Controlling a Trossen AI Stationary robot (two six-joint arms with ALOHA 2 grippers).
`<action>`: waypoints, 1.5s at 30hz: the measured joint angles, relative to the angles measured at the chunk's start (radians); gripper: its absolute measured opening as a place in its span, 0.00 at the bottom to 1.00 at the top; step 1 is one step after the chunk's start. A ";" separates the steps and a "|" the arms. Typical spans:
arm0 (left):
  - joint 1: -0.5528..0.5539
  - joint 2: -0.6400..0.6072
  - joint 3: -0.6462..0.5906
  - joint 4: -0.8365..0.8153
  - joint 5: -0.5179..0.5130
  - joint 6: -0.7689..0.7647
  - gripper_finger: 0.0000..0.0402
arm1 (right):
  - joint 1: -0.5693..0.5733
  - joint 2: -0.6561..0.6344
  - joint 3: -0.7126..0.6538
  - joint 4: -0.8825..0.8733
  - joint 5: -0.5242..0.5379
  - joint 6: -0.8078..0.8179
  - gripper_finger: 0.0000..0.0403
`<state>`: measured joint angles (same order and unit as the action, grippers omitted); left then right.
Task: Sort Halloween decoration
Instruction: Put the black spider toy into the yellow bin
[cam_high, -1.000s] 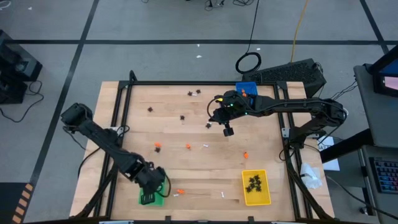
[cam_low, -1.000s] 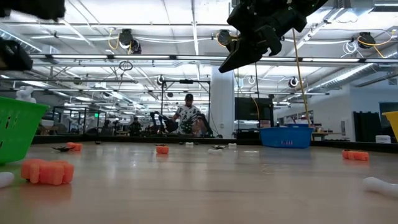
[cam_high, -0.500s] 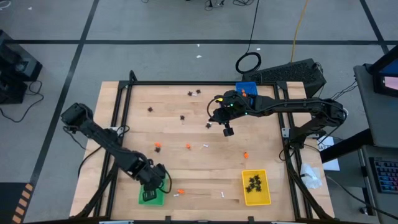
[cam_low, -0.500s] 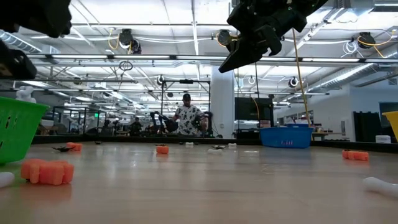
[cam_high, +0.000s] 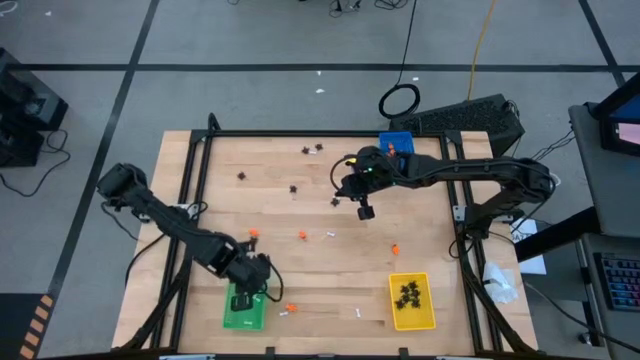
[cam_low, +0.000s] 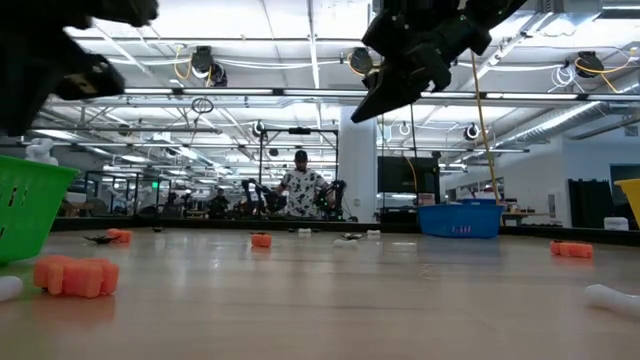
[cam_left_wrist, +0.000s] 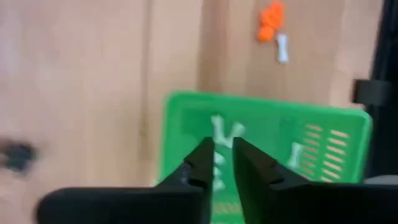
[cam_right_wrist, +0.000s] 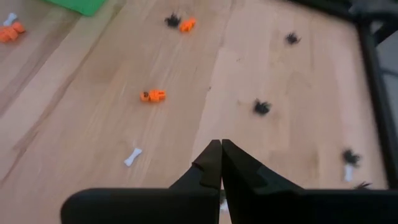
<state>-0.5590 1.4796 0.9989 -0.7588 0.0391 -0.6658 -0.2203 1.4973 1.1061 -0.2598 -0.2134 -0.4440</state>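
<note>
Small Halloween decorations lie scattered on the wooden table: orange lumps (cam_high: 302, 235), black spiders (cam_high: 294, 188) and white bones (cam_high: 329, 236). My left gripper (cam_high: 257, 278) hangs just above the far edge of the green tray (cam_high: 243, 312). Its fingers stand open by a narrow gap (cam_left_wrist: 222, 148) with nothing between them. White bones (cam_left_wrist: 219, 132) lie in that tray below it. My right gripper (cam_high: 366, 211) hovers shut and empty above the middle of the table's far half (cam_right_wrist: 221, 149), with a spider (cam_right_wrist: 261, 107) and a bone (cam_right_wrist: 132, 156) on the wood ahead of it.
A yellow tray (cam_high: 411, 300) with black spiders stands at the near right. A blue tray (cam_high: 396, 145) with orange lumps stands at the far edge. An orange lump (cam_left_wrist: 270, 23) and a bone (cam_left_wrist: 282, 48) lie just right of the green tray. A black frame borders the table.
My left gripper has risen and gone from over the green tray's middle toward the table's far edge and a little right, turning as it went. My right gripper has kept still.
</note>
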 joint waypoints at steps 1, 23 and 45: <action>0.016 -0.008 0.000 -0.002 -0.017 0.027 0.09 | 0.000 0.010 0.000 -0.001 0.000 0.014 0.00; 0.764 -0.125 -0.283 0.474 -0.008 0.467 0.00 | 0.028 0.179 -0.122 0.267 0.116 0.285 0.00; 1.023 0.149 -0.277 0.723 0.056 0.549 0.39 | 0.081 0.289 -0.122 0.369 0.138 0.309 0.00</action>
<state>0.4638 1.6283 0.7220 -0.0360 0.0946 -0.1172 -0.1390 1.7866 0.9844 0.1089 -0.0751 -0.1351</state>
